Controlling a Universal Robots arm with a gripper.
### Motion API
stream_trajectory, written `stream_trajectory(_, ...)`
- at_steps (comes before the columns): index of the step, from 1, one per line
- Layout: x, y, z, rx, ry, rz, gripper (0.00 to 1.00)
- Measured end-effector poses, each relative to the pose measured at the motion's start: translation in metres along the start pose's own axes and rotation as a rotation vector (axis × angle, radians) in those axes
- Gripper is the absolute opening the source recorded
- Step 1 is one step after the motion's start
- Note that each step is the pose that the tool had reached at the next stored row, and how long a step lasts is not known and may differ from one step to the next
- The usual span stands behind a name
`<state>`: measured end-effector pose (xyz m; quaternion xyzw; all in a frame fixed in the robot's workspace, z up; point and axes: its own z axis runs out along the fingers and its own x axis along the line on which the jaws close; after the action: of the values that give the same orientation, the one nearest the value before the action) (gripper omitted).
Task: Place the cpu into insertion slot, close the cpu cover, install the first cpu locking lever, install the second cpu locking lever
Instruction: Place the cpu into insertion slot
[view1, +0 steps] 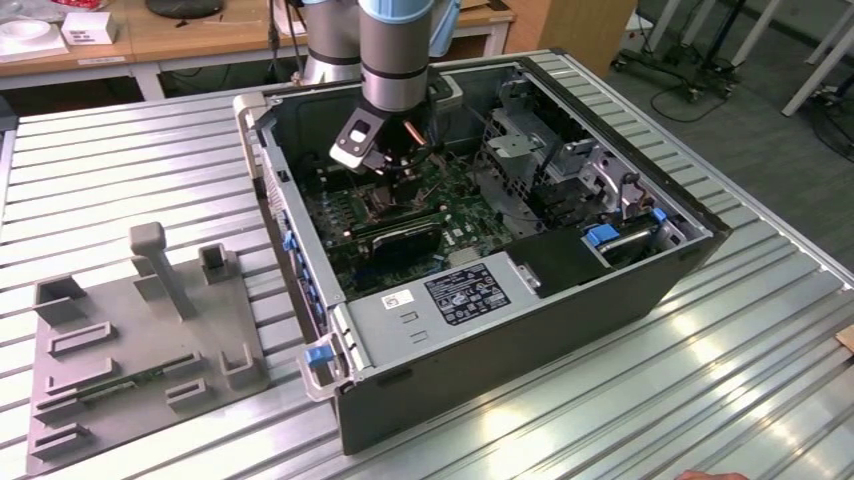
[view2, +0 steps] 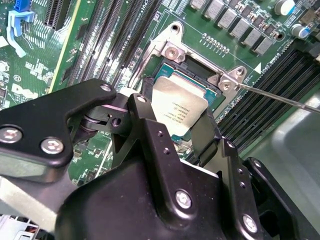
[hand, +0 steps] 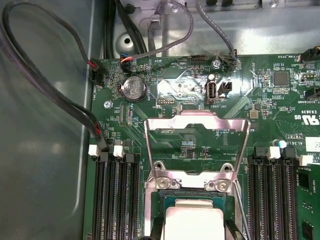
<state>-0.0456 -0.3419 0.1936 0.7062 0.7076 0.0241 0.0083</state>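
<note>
Inside the open computer case (view1: 534, 300), my gripper (view1: 387, 165) reaches down onto the green motherboard (view1: 441, 215). In both wrist views the cpu (view2: 180, 105) (hand: 194, 217), a silver-grey square chip, lies between my black fingers (view2: 145, 120), and the gripper (view2: 172, 114) (hand: 194, 231) is shut on it by two opposite edges. It sits right over the insertion slot (view2: 200, 67), whose dark centre shows beyond the chip. The cpu cover (hand: 197, 119), a silvery windowed frame, is swung open away from the slot. A thin wire locking lever (view2: 280, 95) stands out beside the slot.
Long black memory slots (hand: 117, 195) (hand: 272, 195) flank the socket on both sides. Black cables (hand: 50, 95) loop along the case wall. A drive cage (view1: 534, 150) and power supply (view1: 454, 295) crowd the case. A grey fixture plate (view1: 134, 370) lies on the table at the exterior view's left.
</note>
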Motion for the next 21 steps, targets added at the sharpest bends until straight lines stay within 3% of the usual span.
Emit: stream_trajectory(21, 0.0007, -0.0001, -0.0006, -0.0001, -0.0026, 0.000, 0.54)
